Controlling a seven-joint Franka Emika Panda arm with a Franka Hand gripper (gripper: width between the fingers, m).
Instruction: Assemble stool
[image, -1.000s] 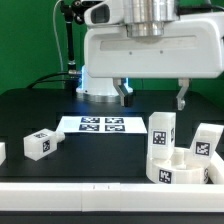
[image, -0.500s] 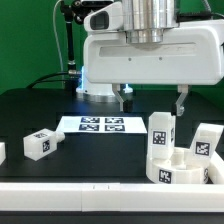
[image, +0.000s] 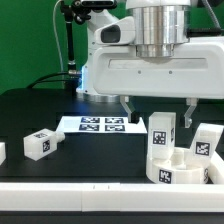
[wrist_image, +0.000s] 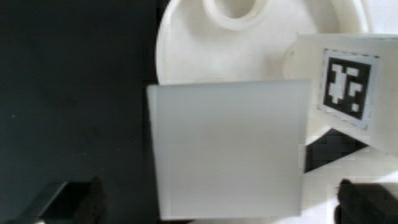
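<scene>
The round white seat (image: 178, 166) lies at the exterior view's right, and a white block leg (image: 162, 133) stands upright on it. A second tagged leg (image: 207, 141) stands at its right side. My gripper (image: 158, 108) is open and empty, its fingers (image: 127, 108) spread wide either side of the upright leg's top, their tips level with it. In the wrist view the leg (wrist_image: 222, 150) lies between the dark fingertips (wrist_image: 75, 200), with the seat (wrist_image: 222, 45) and the other tagged leg (wrist_image: 347, 85) beyond. The gripper (wrist_image: 217, 205) touches nothing.
A loose tagged leg (image: 42, 143) lies on the black table at the exterior view's left, and another shows at the far left edge (image: 1, 151). The marker board (image: 102, 125) lies behind. A long white rail (image: 80, 186) runs along the front.
The gripper has moved slightly toward the exterior view's right and lower, staying over the upright leg. It stays open.
</scene>
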